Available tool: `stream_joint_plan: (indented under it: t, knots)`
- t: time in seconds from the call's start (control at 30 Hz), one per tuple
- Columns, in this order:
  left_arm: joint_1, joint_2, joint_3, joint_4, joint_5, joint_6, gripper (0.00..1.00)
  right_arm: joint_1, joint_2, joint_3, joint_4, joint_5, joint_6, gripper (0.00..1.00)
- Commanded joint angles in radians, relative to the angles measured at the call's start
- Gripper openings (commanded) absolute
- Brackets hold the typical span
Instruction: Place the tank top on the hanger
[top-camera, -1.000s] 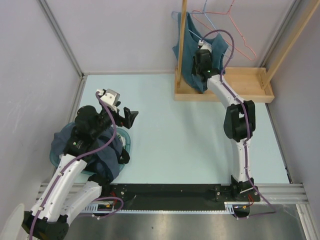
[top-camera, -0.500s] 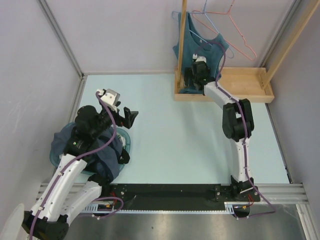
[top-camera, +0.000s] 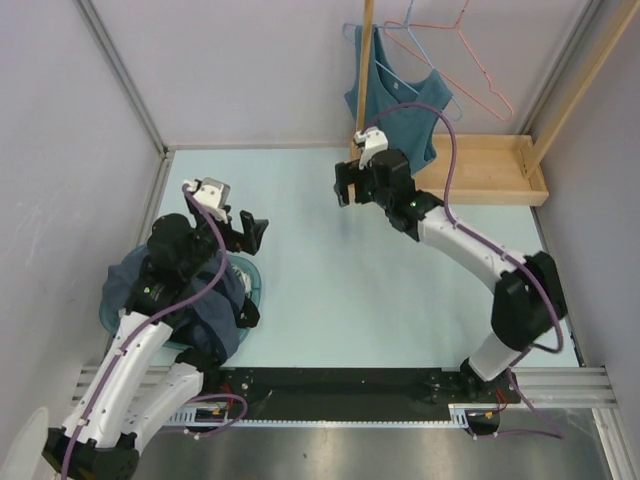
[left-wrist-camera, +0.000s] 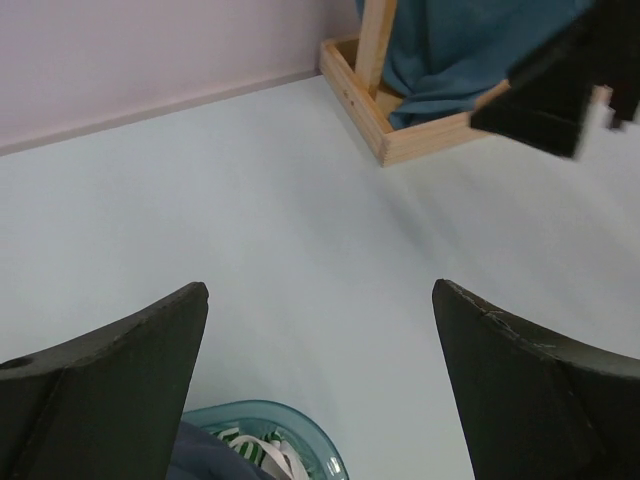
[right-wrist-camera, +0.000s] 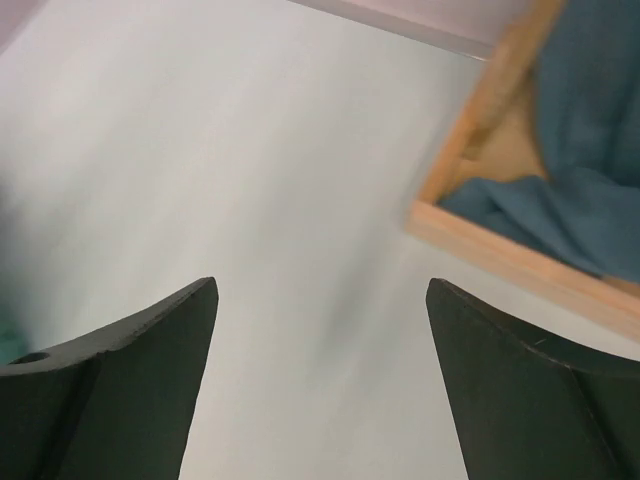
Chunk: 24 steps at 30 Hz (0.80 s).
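With the tank top (top-camera: 395, 105) seemingly draped on the hanger (top-camera: 349, 28) at the wooden rack (top-camera: 500, 170) in the desk's far right corner, the right claw (top-camera: 350, 188) and left claw (top-camera: 250, 232) both gape empty, so the right arm should pull away gently, snagging no cloth.

Three views, one wooden tray (top-camera: 500, 170) in common.
Top camera looks down from behind; both wrist cameras ride well above the table (top-camera: 330, 270), facing tray and tank top (top-camera: 400, 110).
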<state>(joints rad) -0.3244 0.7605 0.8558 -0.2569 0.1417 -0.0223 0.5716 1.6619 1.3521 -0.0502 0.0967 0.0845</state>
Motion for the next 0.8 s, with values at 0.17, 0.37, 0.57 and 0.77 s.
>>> stream_joint_plan:
  t: [0.17, 0.37, 0.57, 0.77]
  knots:
    - [0.208, -0.111, -0.090, -0.045, 0.009, -0.123, 1.00, -0.030, -0.450, -0.427, -0.092, -0.081, 0.092, 0.90]
    - [0.245, -0.208, -0.132, -0.048, -0.002, -0.126, 0.99, -0.275, -0.770, -0.531, -0.253, -0.127, 0.167, 0.91]
    - [0.245, -0.268, -0.143, -0.045, -0.074, -0.131, 0.99, -0.424, -0.953, -0.527, -0.358, -0.130, 0.202, 0.91]
    - [0.245, -0.296, -0.153, -0.044, -0.102, -0.119, 0.99, -0.443, -1.004, -0.513, -0.387, -0.129, 0.209, 0.91]
